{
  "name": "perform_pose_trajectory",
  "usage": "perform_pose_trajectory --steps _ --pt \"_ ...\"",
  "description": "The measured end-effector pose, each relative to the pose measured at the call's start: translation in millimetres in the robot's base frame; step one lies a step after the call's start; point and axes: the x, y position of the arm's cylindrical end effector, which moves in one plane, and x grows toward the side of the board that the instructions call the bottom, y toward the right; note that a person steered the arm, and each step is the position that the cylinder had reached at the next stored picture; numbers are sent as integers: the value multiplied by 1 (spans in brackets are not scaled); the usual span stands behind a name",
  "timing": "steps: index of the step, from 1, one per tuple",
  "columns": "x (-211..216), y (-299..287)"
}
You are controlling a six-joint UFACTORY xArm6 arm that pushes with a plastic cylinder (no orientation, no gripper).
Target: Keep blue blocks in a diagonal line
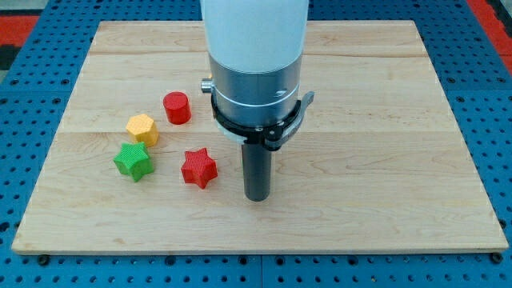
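No blue block shows in the camera view; the arm's body hides part of the board behind it. My tip rests on the wooden board near its middle, toward the view's bottom. A red star block lies just to the left of my tip, a short gap apart. A red cylinder block lies further up and left. A yellow hexagon block and a green star block lie at the left.
The board lies on a blue perforated surface. The arm's white and grey body stands over the board's upper middle.
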Motion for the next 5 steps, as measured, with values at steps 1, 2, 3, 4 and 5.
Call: perform_pose_trajectory --steps 1,2,3,4,5 --pt "-3 -5" --pt "-10 -38" --pt "-19 -67" --pt "-35 -64" --pt "-42 -28"
